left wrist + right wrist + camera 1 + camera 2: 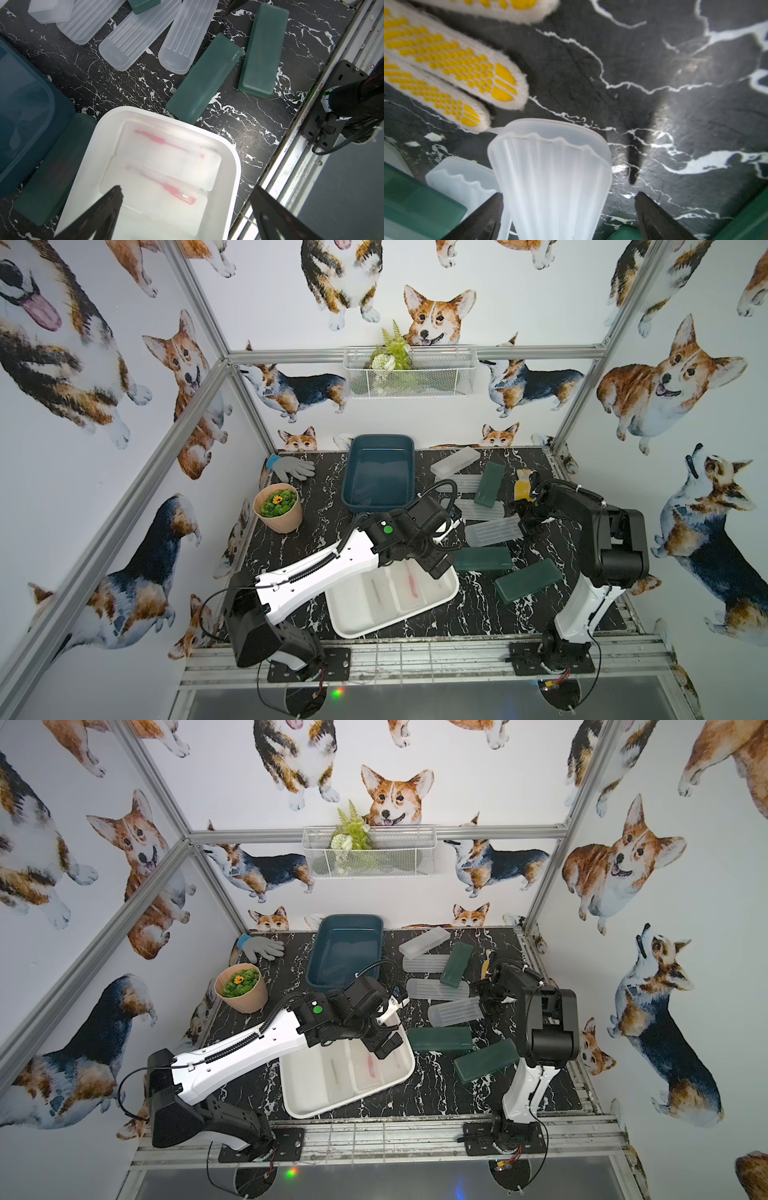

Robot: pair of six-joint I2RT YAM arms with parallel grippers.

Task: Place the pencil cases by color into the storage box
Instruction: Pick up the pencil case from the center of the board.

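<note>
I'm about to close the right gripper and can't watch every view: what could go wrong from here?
1. The open right gripper straddles one end of a frosted case. A second frosted case lies right alongside, so one finger may snag it.
2. Gripped at its end, the long case could tilt or slip when lifted.
3. The left gripper hangs open over the white box, so the two grippers may collide at delivery.
</note>
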